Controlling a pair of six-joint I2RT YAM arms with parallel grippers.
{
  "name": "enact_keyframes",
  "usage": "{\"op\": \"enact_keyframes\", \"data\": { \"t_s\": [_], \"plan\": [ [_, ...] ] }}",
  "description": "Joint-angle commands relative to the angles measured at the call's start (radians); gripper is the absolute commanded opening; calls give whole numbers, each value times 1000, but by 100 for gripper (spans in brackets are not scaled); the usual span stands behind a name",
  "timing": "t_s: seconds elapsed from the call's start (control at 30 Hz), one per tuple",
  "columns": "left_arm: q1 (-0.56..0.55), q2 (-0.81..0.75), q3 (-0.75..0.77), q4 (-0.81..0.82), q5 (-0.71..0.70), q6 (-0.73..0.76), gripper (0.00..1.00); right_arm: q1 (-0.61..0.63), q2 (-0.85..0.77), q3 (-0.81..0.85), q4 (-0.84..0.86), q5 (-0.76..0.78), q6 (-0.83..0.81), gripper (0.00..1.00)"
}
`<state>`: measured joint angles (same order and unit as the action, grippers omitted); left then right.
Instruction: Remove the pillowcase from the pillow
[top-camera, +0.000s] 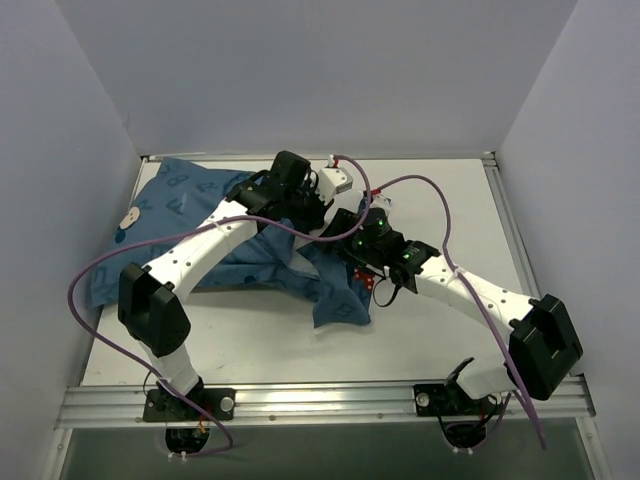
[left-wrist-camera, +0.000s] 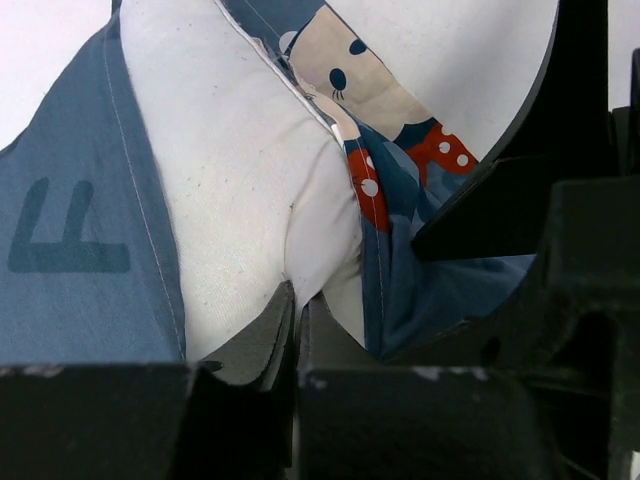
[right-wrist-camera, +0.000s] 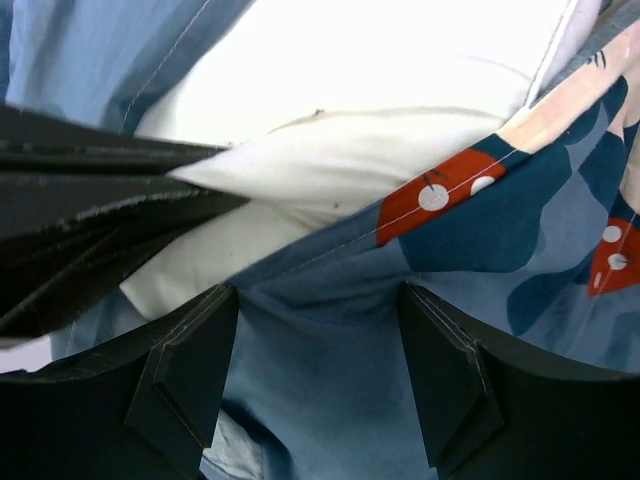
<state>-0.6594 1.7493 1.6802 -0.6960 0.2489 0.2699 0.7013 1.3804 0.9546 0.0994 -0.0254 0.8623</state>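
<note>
Two grippers were positioned near the table (top-camera: 440, 335) centre. The left gripper (left-wrist-camera: 295, 305) was clamped on a fold of the white pillow (left-wrist-camera: 230, 180). The right gripper (right-wrist-camera: 320, 365) had its jaws apart over the blue pillowcase (top-camera: 180, 195), which covered the table's left rear area.

The left gripper (left-wrist-camera: 297, 300) fills the bottom of the frame, its two dark fingers pressed together with a fold of the white pillow (left-wrist-camera: 240, 170) pinched between the tips — the cloth puckers into a crease just above them. The pillow bulges bare up the middle. On its left lies the blue pillowcase (left-wrist-camera: 80, 300), its stitched edge running down beside the white, with a dark letter F (left-wrist-camera: 65, 230) printed on it. On the right the pillowcase hem carries a cartoon mouse face (left-wrist-camera: 340, 60) and a red bow (left-wrist-camera: 440, 145) with white dots — black hardware (left-wrist-camera: 580, 150) overlaps the blue cloth there.
</note>
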Motion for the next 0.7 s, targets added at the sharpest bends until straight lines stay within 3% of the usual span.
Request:
{"op": "enact_keyframes", "data": {
  "t_s": [0.0, 0.33, 0.47, 0.5, 0.67],
  "plan": [
    [-5, -20, 33, 78, 13, -18, 2, 1, 13, 42, 22, 91, 95, 65],
    [-8, -17, 36, 78, 16, -21, 2, -2, 42, 49, 16, 165, 141, 64],
    [-9, -19, 41, 85, -2, -26, 2, -5, 106, 55, 5, 147, 135, 54],
    [-8, -16, 49, 87, -23, -31, 2, -3, 108, 52, -1, 140, 133, 49],
    [26, 77, 165, 86, -236, -49, 2, -2, 36, 6, -61, 98, 100, 46]
  ]
}}
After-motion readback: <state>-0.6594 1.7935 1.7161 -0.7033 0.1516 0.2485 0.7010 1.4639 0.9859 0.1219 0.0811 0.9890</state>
